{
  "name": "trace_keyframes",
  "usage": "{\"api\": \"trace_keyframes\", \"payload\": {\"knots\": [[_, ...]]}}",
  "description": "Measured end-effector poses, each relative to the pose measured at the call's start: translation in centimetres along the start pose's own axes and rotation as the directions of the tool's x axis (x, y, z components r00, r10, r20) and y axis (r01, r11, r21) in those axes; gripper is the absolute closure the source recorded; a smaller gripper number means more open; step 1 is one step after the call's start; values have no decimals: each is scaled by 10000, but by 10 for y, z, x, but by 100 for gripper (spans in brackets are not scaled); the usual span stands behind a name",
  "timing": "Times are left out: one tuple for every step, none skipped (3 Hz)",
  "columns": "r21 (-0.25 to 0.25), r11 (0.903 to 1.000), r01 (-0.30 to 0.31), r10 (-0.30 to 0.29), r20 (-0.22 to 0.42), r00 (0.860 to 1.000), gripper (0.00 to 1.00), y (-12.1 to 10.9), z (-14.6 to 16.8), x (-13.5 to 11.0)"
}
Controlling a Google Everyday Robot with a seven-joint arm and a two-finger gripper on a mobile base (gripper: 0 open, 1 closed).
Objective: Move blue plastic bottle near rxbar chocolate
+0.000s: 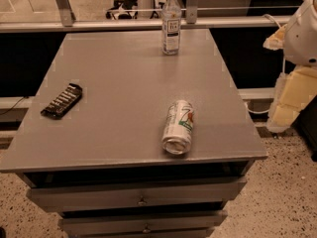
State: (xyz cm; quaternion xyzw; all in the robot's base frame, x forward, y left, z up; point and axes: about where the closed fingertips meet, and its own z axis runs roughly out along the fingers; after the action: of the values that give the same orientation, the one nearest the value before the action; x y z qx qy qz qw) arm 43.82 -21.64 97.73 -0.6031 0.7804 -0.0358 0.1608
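Grey top (pixel 124 78) of a cabinet, drawers (pixel 138 195) below, speckled floor (pixel 287 197) around, rail (pixel 99 25) behind. Upright at the far edge, right of mid-width, cap on: the bottle (pixel 171 24). Flat near the left edge, well apart from it: the bar (pixel 62 101). On its side toward the front right: a can (pixel 178 127). Nothing gripped yet, so probably the reach first. Best to come in from the right, passing behind the can, and to take the bottle round its body, low enough to keep such a tall, light thing from tipping. Then carry upright, just clear of the top, leftward and toward the front; set down just beside the bar, not on it. Off the right side, beyond the top's edge and well apart from the bottle: the gripper (pixel 290 108), hanging under the white arm (pixel 303 31); spread or closed, cannot tell.
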Motion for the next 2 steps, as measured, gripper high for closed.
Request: {"api": "trace_keyframes", "payload": {"knots": [[2,10000,0,0,1,10000,0,0,0,0],[627,9975,-339,302,587,9978,0,-34,8,-7]]}}
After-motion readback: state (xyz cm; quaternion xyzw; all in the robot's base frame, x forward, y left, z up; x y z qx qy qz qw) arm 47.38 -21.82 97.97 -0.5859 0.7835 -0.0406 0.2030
